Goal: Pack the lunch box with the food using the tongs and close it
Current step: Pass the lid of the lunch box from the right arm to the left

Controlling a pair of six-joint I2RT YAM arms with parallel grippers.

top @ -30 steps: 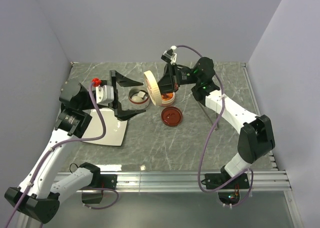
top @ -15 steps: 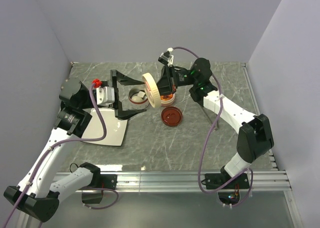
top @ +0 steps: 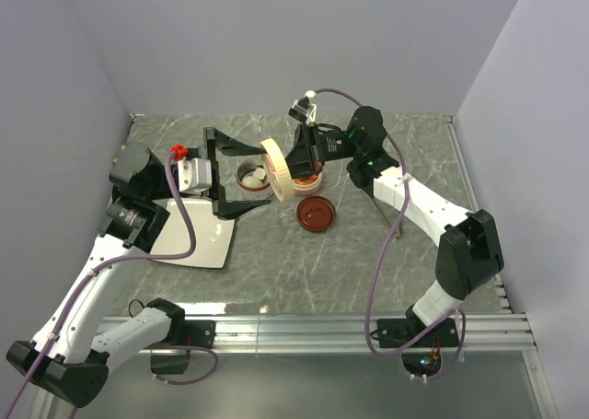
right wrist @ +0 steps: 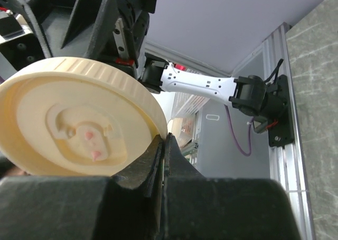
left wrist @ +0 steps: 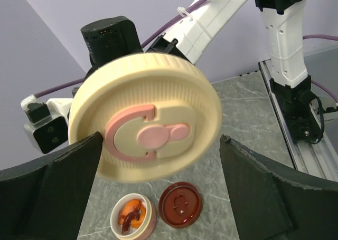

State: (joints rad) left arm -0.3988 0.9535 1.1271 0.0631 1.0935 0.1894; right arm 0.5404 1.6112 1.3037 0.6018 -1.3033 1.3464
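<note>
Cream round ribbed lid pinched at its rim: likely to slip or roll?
Looks like stiff plastic: the cream round ribbed lid holds its shape on edge. The right hand pinches one rim spot only, so it may pivot. Dropped on edge, it could roll.

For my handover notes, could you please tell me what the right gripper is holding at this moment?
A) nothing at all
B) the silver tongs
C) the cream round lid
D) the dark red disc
C: the right gripper is shut on the rim of the cream round lid, holding it on edge in the air, while the dark red disc lies flat on the table.
</note>
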